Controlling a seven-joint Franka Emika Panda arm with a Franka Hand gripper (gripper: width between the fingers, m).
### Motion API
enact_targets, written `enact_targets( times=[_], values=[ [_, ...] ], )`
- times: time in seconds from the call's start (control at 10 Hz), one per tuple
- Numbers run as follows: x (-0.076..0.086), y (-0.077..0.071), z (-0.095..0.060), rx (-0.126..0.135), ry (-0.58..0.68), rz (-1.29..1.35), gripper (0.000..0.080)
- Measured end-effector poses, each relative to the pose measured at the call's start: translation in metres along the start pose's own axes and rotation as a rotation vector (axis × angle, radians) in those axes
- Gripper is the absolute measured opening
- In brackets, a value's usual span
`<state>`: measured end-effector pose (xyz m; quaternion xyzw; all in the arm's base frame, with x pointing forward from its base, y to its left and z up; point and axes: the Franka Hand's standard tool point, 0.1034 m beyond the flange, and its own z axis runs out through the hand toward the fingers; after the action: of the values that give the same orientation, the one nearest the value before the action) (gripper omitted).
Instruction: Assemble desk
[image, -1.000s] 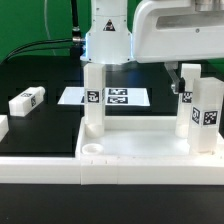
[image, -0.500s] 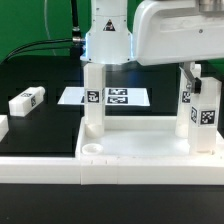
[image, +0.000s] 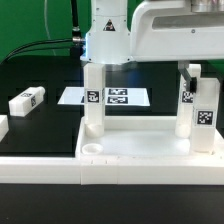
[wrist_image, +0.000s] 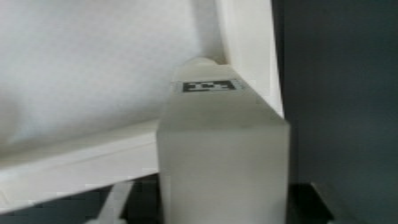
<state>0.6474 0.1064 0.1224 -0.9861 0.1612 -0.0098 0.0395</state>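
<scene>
The desk's white tabletop (image: 130, 150) lies flat at the front, rim up. Three square legs stand in its corners: one at the exterior view's left (image: 93, 100) and two at the right, the rear one (image: 186, 105) and the front one (image: 208, 115). My gripper (image: 187, 72) is over the front right leg, shut on its upper end. In the wrist view that leg (wrist_image: 222, 140) fills the space between my dark fingers (wrist_image: 313, 205) and runs down to the tabletop's corner (wrist_image: 249, 60). A round hole (image: 92, 147) shows in the front left corner.
Another loose leg (image: 27, 101) lies on the black table at the exterior view's left. The marker board (image: 118, 97) lies flat behind the tabletop. A long white border bar (image: 40, 168) runs along the front. A short white piece (image: 3, 128) sits at the left edge.
The fingers have closed in on the front right leg from a wide-open stance. The legs and tabletop have stayed where they were.
</scene>
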Motion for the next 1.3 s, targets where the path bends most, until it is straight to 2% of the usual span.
enact_targets(
  times=[0.3,0.7,1.0,1.1,1.2,1.3],
  values=[
    [0.0009,0.0026,0.0005,0.001,0.000,0.300,0.0287],
    [-0.0010,0.0047,0.0016,0.013,-0.010,0.849,0.0288],
    [0.0000,0.0065,0.0017,0.021,-0.014,0.979,0.0288],
    [-0.0001,0.0067,0.0023,0.020,-0.014,0.955,0.0315],
    [-0.0003,0.0067,0.0025,0.018,-0.014,0.923,0.0504],
    [-0.0019,0.0065,0.0022,-0.006,-0.020,0.863,0.0504]
  ],
)
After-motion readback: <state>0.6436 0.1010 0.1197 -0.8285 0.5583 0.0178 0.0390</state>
